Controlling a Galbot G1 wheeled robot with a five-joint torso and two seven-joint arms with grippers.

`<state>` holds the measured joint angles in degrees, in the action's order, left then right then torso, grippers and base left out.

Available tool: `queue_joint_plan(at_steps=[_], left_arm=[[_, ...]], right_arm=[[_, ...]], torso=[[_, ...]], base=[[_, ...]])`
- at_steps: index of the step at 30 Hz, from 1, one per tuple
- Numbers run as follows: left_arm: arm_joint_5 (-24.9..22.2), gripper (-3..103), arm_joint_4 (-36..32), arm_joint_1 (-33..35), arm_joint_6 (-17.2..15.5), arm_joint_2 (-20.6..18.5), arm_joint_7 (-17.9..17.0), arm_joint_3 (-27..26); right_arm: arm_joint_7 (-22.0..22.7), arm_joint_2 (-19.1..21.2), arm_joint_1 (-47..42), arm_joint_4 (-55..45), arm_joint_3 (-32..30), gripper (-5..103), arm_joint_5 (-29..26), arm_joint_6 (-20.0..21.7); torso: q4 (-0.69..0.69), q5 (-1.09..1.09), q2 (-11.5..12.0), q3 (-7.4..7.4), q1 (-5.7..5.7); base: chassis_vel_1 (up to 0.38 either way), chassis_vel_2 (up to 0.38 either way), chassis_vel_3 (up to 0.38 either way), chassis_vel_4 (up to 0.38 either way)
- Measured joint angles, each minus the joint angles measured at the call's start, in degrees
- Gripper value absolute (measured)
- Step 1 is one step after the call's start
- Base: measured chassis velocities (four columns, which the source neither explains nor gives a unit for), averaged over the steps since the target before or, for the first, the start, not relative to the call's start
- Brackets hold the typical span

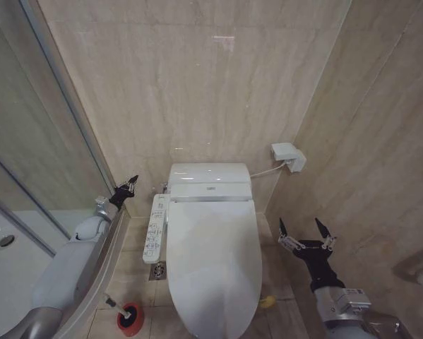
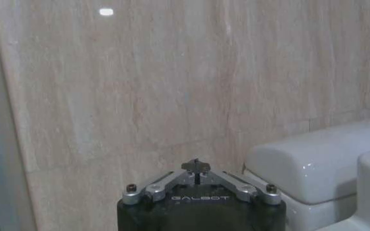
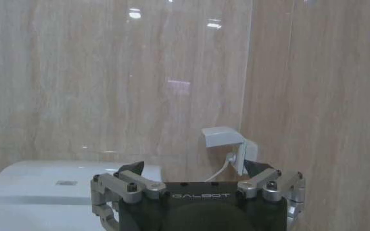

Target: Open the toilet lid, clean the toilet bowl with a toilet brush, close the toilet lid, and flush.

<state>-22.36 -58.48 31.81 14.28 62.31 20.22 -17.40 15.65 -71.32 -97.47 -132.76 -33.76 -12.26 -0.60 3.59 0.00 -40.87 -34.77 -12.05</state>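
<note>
Head view: glossy white plastic toilet lid (image 1: pixel 212 254) down flat over white ceramic toilet bowl (image 1: pixel 200 326), centre frame. Toilet brush in round red holder cup (image 1: pixel 128 317) on floor left of bowl. Left gripper (image 1: pixel 125 189) raised beside white side control panel (image 1: pixel 156 228), fingers pressed together. Right gripper (image 1: pixel 304 232) hovering right of lid, fingers spread, holding nothing.

Left wrist view: left gripper (image 2: pixel 196 168) fingertips meeting, facing beige tile wall (image 2: pixel 140 86).

Right wrist view: right gripper (image 3: pixel 194 169) wide apart, white wall socket cover (image 3: pixel 227 144) ahead.

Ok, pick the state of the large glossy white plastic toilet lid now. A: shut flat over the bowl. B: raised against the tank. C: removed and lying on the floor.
A: the large glossy white plastic toilet lid lies flat, covering the bowl, with neither end effector touching it.
</note>
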Motion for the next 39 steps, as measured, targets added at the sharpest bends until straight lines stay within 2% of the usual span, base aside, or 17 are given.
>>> queue_joint_plan(at_steps=[16,28,39], left_arm=[[-0.3,0,-1.2,0.8,0.2,-0.7,0.7,-0.1],[-0.8,0,-0.9,1.4,1.7,-1.3,4.3,0.4],[-1.0,0,-0.6,1.1,2.2,-1.7,5.0,0.5]], right_arm=[[0.0,0.0,0.0,0.0,0.0,100,0.0,0.0],[0.0,0.0,0.0,0.0,0.0,100,0.0,0.0],[0.0,0.0,0.0,0.0,0.0,100,0.0,0.0]], torso=[[0.01,0.01,0.0,-0.02,-0.04],[0.00,0.00,0.0,0.00,0.01],[0.00,0.00,0.0,0.00,0.00]], base=[[-0.062,0.031,0.062,-0.029],[0.002,-0.001,-0.005,-0.001],[0.000,0.000,0.000,0.000]])
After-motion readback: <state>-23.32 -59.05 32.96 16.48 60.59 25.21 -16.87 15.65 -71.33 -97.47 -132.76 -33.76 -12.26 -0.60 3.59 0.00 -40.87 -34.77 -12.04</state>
